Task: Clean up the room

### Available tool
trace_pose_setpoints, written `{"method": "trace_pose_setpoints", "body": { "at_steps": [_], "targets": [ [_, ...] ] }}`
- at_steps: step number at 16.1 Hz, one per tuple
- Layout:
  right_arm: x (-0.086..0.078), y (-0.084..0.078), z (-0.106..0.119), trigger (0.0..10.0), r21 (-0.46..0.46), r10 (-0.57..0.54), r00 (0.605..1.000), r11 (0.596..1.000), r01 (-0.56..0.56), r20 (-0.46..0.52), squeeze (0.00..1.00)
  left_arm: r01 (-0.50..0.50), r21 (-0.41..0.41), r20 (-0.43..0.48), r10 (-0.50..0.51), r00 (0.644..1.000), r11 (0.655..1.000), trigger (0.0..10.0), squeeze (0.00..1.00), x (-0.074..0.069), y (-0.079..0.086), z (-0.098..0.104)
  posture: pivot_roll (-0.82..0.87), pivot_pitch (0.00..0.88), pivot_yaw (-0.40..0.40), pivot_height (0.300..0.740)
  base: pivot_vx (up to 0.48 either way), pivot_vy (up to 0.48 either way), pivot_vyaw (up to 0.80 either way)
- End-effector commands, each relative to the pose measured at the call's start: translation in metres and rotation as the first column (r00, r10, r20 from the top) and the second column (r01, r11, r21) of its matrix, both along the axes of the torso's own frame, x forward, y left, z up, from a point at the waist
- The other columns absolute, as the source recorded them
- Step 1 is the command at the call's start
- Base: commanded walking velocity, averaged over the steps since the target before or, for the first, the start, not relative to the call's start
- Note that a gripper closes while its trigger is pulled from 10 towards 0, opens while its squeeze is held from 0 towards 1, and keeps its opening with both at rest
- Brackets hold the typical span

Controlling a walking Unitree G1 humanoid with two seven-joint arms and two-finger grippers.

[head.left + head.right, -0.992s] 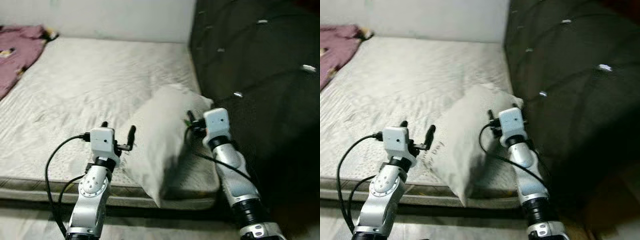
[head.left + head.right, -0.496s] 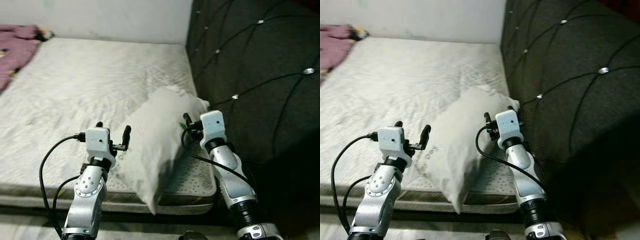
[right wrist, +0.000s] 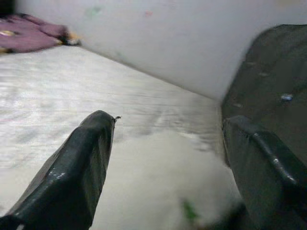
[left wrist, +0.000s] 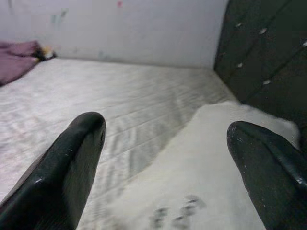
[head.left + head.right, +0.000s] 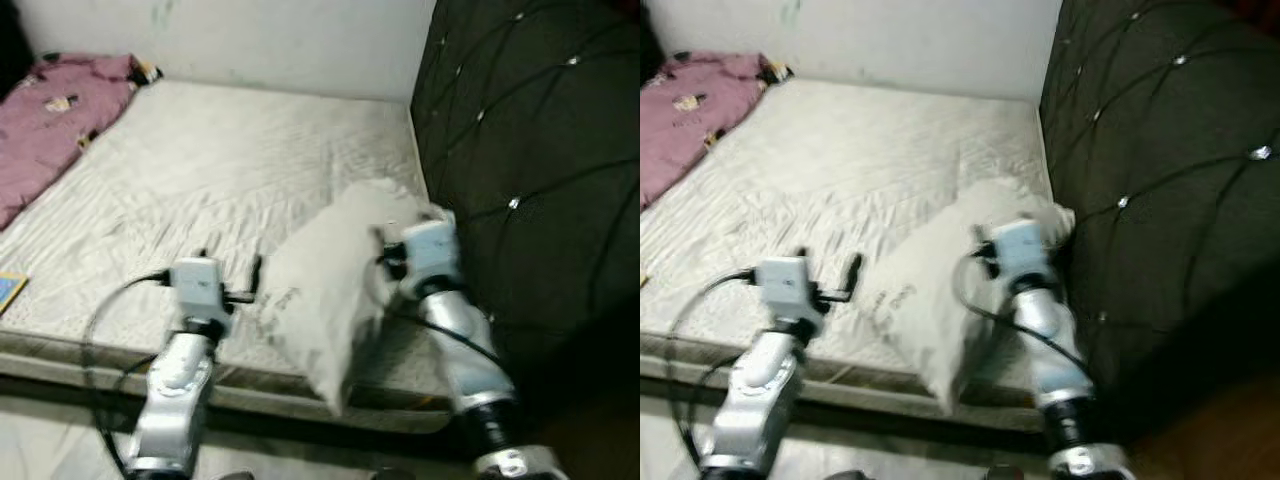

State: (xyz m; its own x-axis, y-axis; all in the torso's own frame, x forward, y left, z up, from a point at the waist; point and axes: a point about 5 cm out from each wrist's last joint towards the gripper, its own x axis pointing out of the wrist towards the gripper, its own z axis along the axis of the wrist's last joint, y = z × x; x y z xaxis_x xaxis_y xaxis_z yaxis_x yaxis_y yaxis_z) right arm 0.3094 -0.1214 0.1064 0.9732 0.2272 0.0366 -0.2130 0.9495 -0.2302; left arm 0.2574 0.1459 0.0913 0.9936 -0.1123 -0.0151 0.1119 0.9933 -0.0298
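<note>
A white pillow (image 5: 325, 285) stands tilted on the near right corner of the bare mattress (image 5: 200, 170), close to the dark headboard. My left gripper (image 5: 231, 266) is open just left of the pillow, and in the left wrist view the pillow (image 4: 206, 163) lies ahead between the spread fingertips (image 4: 72, 158). My right gripper (image 5: 384, 256) is open against the pillow's right side. In the right wrist view the pillow (image 3: 158, 177) sits below and between its fingers (image 3: 81, 163). The eye views are blurred.
A dark tufted headboard (image 5: 530, 150) rises right of the bed. A pink garment (image 5: 55, 115) lies at the mattress's far left corner by the white wall (image 5: 280, 40). A small blue and yellow thing (image 5: 8, 290) sits at the left edge.
The camera has swung, so the whole scene shifted and blurred, and more of the pink garment shows. Both open grippers stay on either side of the pillow.
</note>
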Motion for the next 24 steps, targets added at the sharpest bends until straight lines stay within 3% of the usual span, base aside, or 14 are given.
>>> {"method": "trace_pose_setpoints", "body": {
  "at_steps": [1,9,24],
  "targets": [
    [0.0028,-0.0115,0.0042,10.0,-0.013,-0.031,0.999,0.999,0.031,0.015,0.00,0.022,-0.016,0.003,-0.022,1.000,1.000,10.0,0.00,0.0011,-0.0080,0.0016,-0.07,0.000,0.000,0.740,0.000,0.480,0.00],
    [0.0038,-0.0110,0.0038,10.0,-0.012,-0.030,0.999,0.999,0.030,0.015,0.00,0.064,-0.019,0.039,-0.063,0.997,0.998,10.0,0.00,-0.0009,-0.0112,0.0054,-0.07,0.000,0.004,0.740,0.000,0.060,-0.25],
    [0.0037,-0.0123,0.0027,10.0,-0.014,-0.036,0.999,0.999,0.036,0.013,0.00,0.068,-0.023,0.038,-0.067,0.997,0.997,10.0,0.00,-0.0009,-0.0109,0.0061,-0.07,0.000,0.003,0.740,0.338,0.000,0.00]
  ]
}}
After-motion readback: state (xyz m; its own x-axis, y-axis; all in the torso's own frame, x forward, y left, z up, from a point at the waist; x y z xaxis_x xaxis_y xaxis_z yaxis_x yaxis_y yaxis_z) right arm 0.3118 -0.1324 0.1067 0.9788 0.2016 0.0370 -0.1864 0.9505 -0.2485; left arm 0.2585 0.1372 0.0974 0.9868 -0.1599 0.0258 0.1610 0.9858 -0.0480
